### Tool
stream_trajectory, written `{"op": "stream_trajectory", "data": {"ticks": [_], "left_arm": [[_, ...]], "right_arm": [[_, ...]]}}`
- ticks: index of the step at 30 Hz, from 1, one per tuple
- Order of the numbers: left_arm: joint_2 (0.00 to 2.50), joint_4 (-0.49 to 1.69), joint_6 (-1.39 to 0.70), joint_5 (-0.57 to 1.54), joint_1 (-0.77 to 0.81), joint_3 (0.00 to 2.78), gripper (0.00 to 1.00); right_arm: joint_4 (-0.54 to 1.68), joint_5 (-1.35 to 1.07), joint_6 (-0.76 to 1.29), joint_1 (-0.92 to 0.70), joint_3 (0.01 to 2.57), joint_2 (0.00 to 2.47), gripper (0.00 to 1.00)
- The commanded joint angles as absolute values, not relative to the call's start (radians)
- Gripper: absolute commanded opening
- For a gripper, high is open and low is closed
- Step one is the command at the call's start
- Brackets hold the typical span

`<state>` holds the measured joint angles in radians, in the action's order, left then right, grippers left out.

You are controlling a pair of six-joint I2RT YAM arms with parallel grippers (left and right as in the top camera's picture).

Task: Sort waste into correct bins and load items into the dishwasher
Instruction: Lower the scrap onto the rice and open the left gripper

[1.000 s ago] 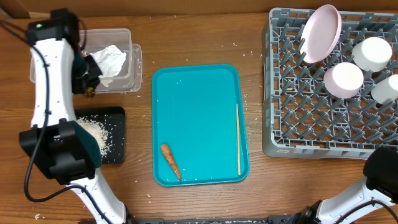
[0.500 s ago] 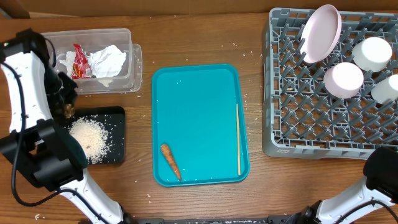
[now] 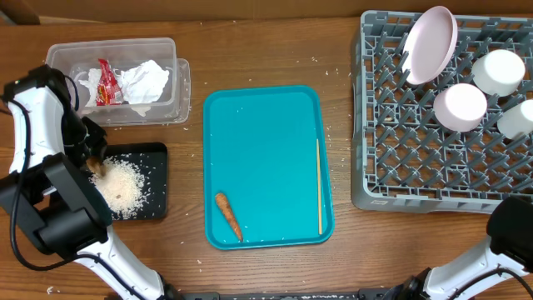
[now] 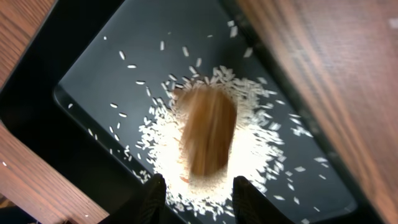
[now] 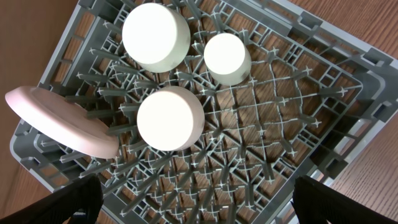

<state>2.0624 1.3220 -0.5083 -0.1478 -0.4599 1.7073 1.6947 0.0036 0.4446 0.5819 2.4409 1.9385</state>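
The desk (image 3: 266, 50) carries a grey dish rack (image 3: 391, 167) on the right, already holding a pink plate (image 3: 430, 46) and white cups (image 3: 460, 107). The right gripper (image 5: 199, 208) hangs above the rack, spread wide and empty. A teal tray (image 3: 258, 150) sits mid-desk. A clear bin (image 3: 117, 43) and a black bin (image 3: 154, 179) stand to the left.

The left gripper (image 4: 200, 196) hovers over the black bin, parted and holding nothing. Beyond its tips a blurred brown scrap (image 4: 208, 134) shows over the rice (image 4: 249, 155).

On the tray lie a carrot (image 3: 229, 216), near the front left corner, and a chopstick (image 3: 319, 187) along the right rim. The carrot is probably light, stiff and prone to roll, best pinched across its thicker middle. The chopstick is thin, rigid and flat-lying, and likely wants a narrow mid-length pinch.
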Motion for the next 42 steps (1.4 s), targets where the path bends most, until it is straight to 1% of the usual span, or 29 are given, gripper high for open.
{"op": "stream_trajectory", "data": {"ticks": [1, 5, 11, 17, 21, 23, 27, 29, 33, 38, 42], "left_arm": [[2.065, 1.298, -0.545, -0.177, -0.472, 1.645, 0.4], [2.065, 1.266, -0.55, -0.182, -0.472, 1.591, 0.41], [2.062, 1.316, -0.542, -0.166, -0.47, 1.63, 0.4], [2.003, 1.371, -0.458, 0.016, -0.454, 1.698, 0.35], [1.91, 1.388, -0.398, 0.15, -0.398, 1.698, 0.37], [1.867, 1.4, -0.392, 0.172, -0.355, 1.698, 0.38], [1.797, 1.433, -0.392, 0.176, -0.216, 1.697, 0.42], [1.787, 1.467, -0.392, 0.177, -0.096, 1.695, 0.43], [1.787, 1.47, -0.418, 0.178, 0.07, 1.637, 0.42], [1.787, 1.399, -0.512, 0.177, 0.245, 1.52, 0.42], [1.786, 1.334, -0.599, 0.178, 0.331, 1.419, 0.43]], "right_arm": [[1.692, -0.002, 0.449, 0.582, 2.447, 1.929, 1.0], [1.692, -0.002, 0.449, 0.582, 2.447, 1.929, 1.0], [1.692, -0.002, 0.449, 0.582, 2.447, 1.929, 1.0], [1.692, -0.002, 0.449, 0.582, 2.447, 1.929, 1.0], [1.692, -0.002, 0.449, 0.582, 2.447, 1.929, 1.0], [1.692, -0.002, 0.449, 0.582, 2.447, 1.929, 1.0], [1.692, -0.002, 0.449, 0.582, 2.447, 1.929, 1.0], [1.692, -0.002, 0.449, 0.582, 2.447, 1.929, 1.0], [1.692, -0.002, 0.449, 0.582, 2.447, 1.929, 1.0], [1.692, -0.002, 0.449, 0.582, 2.447, 1.929, 1.0], [1.692, -0.002, 0.449, 0.582, 2.447, 1.929, 1.0]]}}
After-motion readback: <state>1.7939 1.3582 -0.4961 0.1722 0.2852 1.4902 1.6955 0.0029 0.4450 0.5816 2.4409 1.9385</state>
